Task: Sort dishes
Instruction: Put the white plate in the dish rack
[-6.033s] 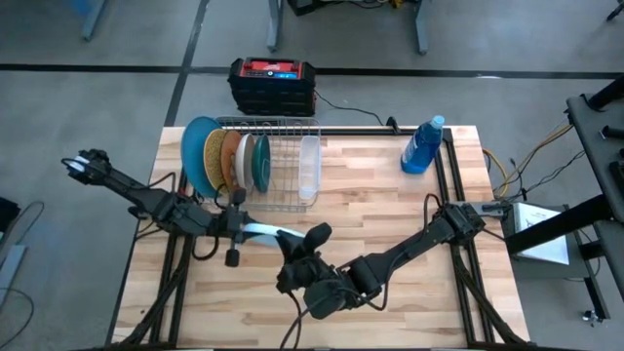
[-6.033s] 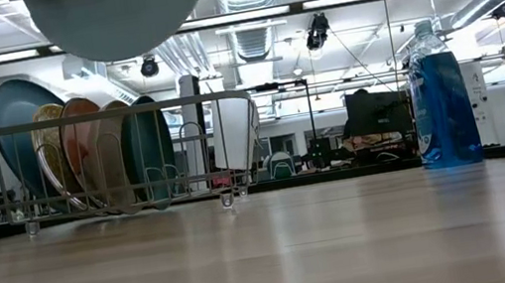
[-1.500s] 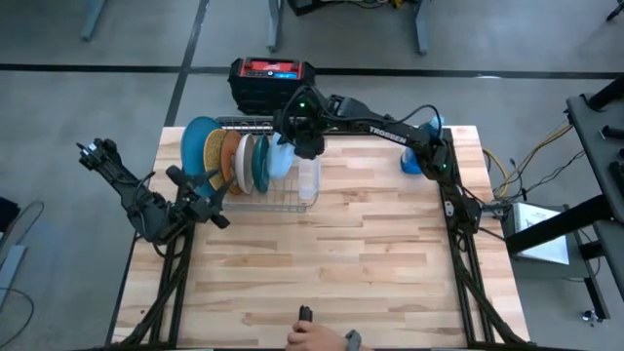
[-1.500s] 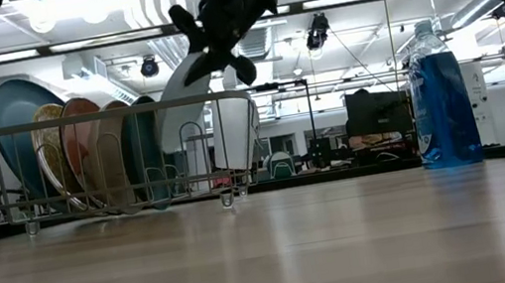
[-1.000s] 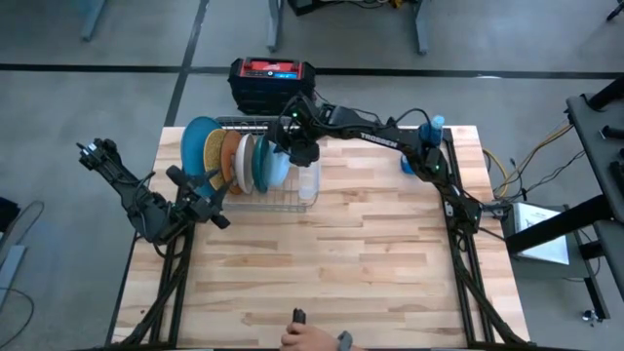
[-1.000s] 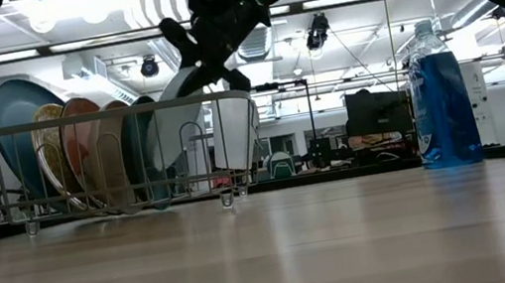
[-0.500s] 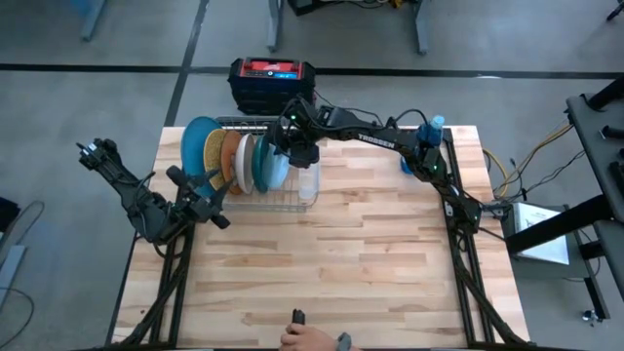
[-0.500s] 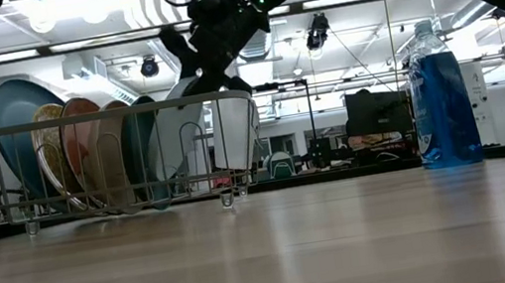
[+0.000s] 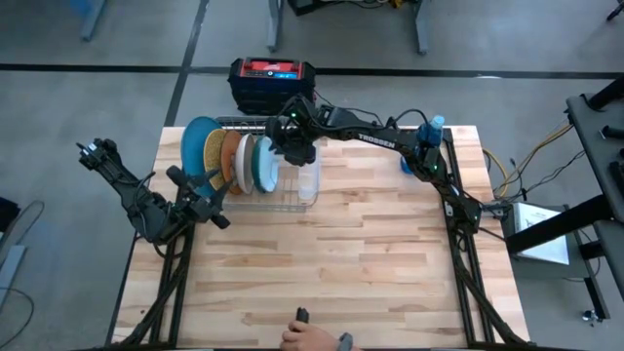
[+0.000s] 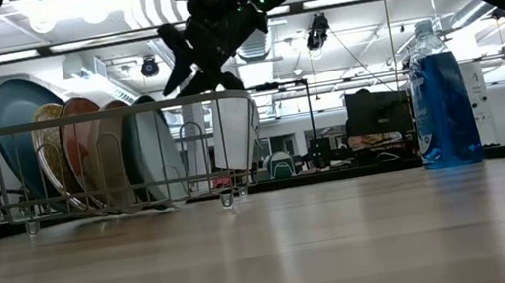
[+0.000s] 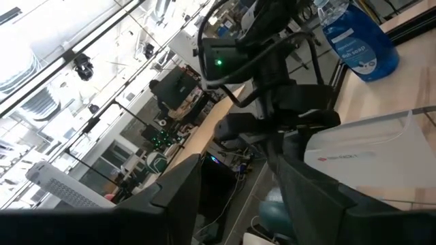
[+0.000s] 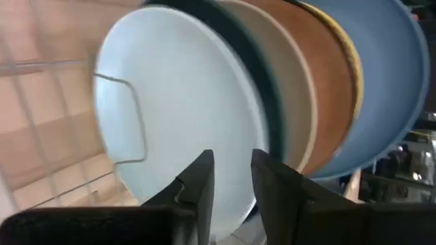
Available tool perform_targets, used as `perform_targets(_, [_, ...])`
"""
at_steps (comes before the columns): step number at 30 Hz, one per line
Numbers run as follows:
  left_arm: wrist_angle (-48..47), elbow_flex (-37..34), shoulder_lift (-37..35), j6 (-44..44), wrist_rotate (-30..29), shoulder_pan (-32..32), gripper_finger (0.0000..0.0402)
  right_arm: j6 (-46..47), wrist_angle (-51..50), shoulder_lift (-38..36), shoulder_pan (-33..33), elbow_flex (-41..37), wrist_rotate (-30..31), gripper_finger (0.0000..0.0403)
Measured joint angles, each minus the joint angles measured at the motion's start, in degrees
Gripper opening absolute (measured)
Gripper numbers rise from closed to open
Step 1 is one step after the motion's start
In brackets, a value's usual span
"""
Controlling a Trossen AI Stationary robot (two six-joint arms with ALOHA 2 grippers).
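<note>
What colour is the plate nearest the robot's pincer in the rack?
Pale blue, almost white; the right wrist view shows it best.

Bright ceiling glare, blurred wrist views

- My right gripper (image 9: 283,148) reaches far across, fingers slightly parted, gripping nothing.
- My left gripper (image 9: 216,203) waits high, fingers apart, empty.

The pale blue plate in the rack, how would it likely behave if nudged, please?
The pale blue plate looks stiff and glossy, so probably slippery to pinch. It stands on edge between the rack wires, leaning on the teal plate; a push would likely tip it sideways rather than roll it.
</note>
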Motion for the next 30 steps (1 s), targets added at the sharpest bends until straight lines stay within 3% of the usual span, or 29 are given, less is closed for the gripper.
perform_targets(10, [-0.06, 0.0, 0.0, 0.0, 0.0, 0.0, 0.0182, 0.95, 1.17, -0.07, -0.11, 0.54, 0.91, 0.012])
perform_targets(17, [-1.04, 0.0, 0.0, -0.02, 0.01, -0.02, 0.0182, 5.4, -1.22, -1.66, -0.63, 1.84, 2.51, 0.011])
perform_targets(23, [-1.46, 0.0, 0.02, -0.2, 0.02, -0.02, 0.0182, 27.68, -1.7, -1.46, -0.79, 1.73, 3.1, 0.0074])
perform_targets(30, [-1.49, 0.0, 0.02, -0.39, 0.02, -0.02, 0.0182, 41.77, 0.62, 0.43, -0.5, 0.48, 3.14, 0.0006])
